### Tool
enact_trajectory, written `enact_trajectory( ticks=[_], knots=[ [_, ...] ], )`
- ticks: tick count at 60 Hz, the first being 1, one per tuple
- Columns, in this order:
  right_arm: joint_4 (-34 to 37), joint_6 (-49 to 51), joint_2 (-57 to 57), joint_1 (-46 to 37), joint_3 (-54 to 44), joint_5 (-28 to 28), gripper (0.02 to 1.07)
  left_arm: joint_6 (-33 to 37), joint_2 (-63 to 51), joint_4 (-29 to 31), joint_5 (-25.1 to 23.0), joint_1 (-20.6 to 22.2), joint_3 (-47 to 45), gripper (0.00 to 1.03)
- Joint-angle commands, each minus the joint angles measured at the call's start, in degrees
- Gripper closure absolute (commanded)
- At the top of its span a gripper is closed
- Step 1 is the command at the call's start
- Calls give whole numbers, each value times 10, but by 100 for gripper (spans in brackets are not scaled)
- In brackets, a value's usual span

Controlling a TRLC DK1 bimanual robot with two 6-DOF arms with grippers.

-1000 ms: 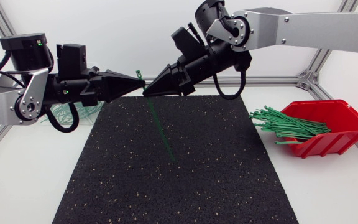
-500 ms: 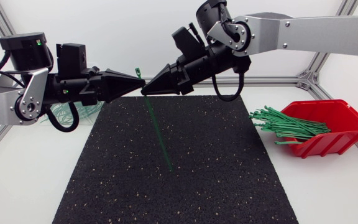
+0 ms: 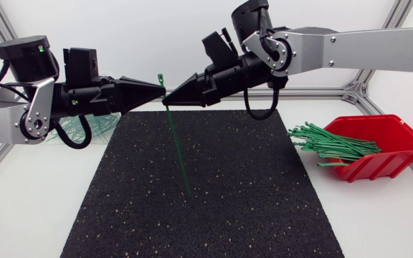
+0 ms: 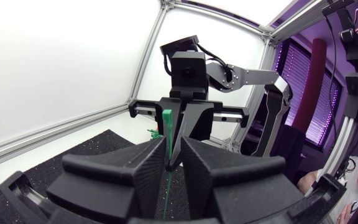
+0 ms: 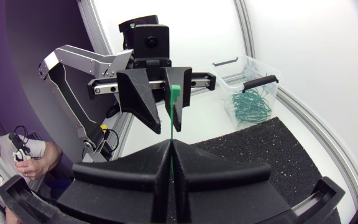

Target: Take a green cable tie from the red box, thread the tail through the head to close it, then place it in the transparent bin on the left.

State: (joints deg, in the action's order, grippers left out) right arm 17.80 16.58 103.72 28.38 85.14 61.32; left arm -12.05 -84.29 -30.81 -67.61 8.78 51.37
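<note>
Green cable tie (image 3: 176, 143) hangs straight over the black mat (image 3: 264, 186), head up, pinched in the closed right gripper (image 3: 168, 102). The left gripper (image 3: 163, 90) has its fingers (image 4: 146, 175) a slit apart, with the tie in the gap nearer the head. Threading looks not yet begun, and next the tail must be curled up to the head.

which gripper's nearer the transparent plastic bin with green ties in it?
Left. The left gripper has its base close by the transparent plastic bin; the right gripper, shut on the green cable tie, faces it tip to tip, on the side away from the bin.
</note>
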Motion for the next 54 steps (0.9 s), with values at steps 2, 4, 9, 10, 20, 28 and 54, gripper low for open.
enact_trajectory(
  ticks=[2,4,9,10,20,28,54],
  knots=[
    [-25,-41,-17,-5,-21,2,101,-15,-13,-12,-5,-3,-8,82],
    [-26,-42,-17,-5,-22,3,101,-17,-14,-12,-5,-4,-7,82],
    [-27,-43,-17,-5,-25,3,101,-30,-15,-28,-5,-6,-7,82],
    [-27,-44,-18,-5,-25,3,101,-35,-16,-33,-5,-6,-7,82],
    [-37,-52,-20,-5,-31,3,101,-55,-21,-53,-4,-6,-8,83],
    [-44,-59,-23,-4,-35,3,101,-56,-28,-57,-4,-5,-7,83],
    [-72,-79,-25,-1,-45,3,101,-79,-34,-74,-4,-8,-3,84]
  ],
)
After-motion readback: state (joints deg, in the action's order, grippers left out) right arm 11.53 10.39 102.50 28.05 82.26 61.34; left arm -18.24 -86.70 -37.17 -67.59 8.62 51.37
